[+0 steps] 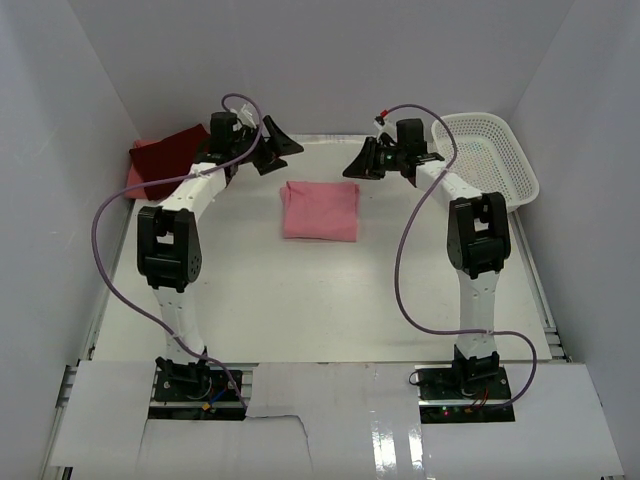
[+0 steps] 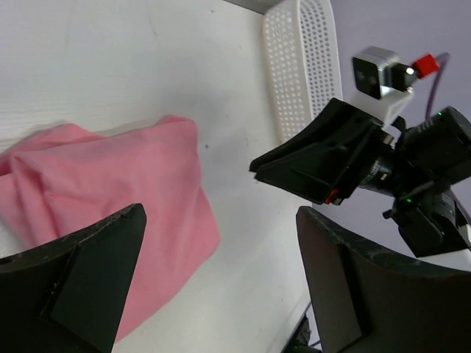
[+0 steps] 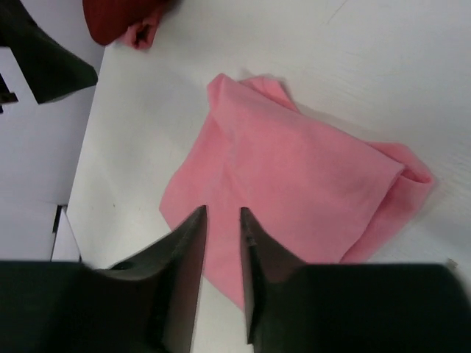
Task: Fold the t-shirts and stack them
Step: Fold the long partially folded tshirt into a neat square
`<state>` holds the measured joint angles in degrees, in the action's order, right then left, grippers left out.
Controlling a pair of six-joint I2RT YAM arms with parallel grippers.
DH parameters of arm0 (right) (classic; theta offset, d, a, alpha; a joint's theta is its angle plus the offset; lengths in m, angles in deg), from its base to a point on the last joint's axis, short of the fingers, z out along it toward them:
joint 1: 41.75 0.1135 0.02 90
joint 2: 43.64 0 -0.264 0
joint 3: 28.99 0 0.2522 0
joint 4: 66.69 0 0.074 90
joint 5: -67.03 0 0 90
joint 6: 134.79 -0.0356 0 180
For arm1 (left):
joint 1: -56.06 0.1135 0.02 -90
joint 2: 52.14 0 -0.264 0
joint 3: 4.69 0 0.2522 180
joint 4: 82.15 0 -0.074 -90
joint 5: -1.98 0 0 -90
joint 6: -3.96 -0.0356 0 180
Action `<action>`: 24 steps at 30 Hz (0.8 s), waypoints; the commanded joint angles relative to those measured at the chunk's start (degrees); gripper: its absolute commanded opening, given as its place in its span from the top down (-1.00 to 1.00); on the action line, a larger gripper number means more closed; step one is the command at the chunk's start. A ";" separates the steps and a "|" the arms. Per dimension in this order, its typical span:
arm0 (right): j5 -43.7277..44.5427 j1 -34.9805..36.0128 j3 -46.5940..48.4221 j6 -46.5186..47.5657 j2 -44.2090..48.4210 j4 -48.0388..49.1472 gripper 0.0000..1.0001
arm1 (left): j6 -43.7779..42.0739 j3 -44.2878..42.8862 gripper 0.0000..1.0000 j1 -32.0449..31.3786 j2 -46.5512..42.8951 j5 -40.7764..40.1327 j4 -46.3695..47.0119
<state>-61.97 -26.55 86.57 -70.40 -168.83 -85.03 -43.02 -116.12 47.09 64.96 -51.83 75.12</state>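
Observation:
A light pink t-shirt (image 1: 320,210) lies folded into a rectangle in the middle of the table, also seen in the left wrist view (image 2: 110,184) and the right wrist view (image 3: 294,176). A dark maroon t-shirt (image 1: 170,155) lies at the back left on a salmon pink one (image 1: 134,180); both show in the right wrist view, maroon (image 3: 118,18) and salmon (image 3: 143,33). My left gripper (image 1: 280,150) (image 2: 221,213) is wide open and empty, above the table behind the shirt's left side. My right gripper (image 1: 358,165) (image 3: 223,209) hovers above the folded shirt's right side, jaws a narrow gap apart, holding nothing.
A white plastic mesh basket (image 1: 490,160) stands at the back right and shows in the left wrist view (image 2: 302,66). White walls close in the table on the left, back and right. The two grippers face each other across the back of the table.

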 commanded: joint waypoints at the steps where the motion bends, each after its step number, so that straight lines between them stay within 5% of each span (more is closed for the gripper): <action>1: -5.54 1.58 -1.87 -3.83 -1.28 4.49 0.62 | 1.45 2.22 -0.86 -2.88 1.54 6.97 6.24; 2: -6.43 1.85 -3.00 -4.62 -1.29 5.88 0.83 | 1.80 1.44 -0.81 -3.07 3.99 8.19 6.25; 14: -15.84 7.65 -19.35 -21.50 -2.69 26.20 0.85 | 9.18 -2.10 -0.70 -4.21 18.42 14.10 16.00; 20: -4.87 8.88 -13.84 -8.95 -10.42 0.51 0.85 | 3.92 -2.52 -0.69 -4.39 22.55 5.06 9.85; 24: -2.04 8.88 -13.29 -8.14 -11.75 -1.04 0.85 | 4.43 -4.80 -0.69 -4.39 23.61 3.98 10.03</action>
<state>-72.46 -17.63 72.80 -83.36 -178.21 -77.38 -36.15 -118.70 42.87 86.60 -42.76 86.90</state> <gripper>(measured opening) 0.078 0.846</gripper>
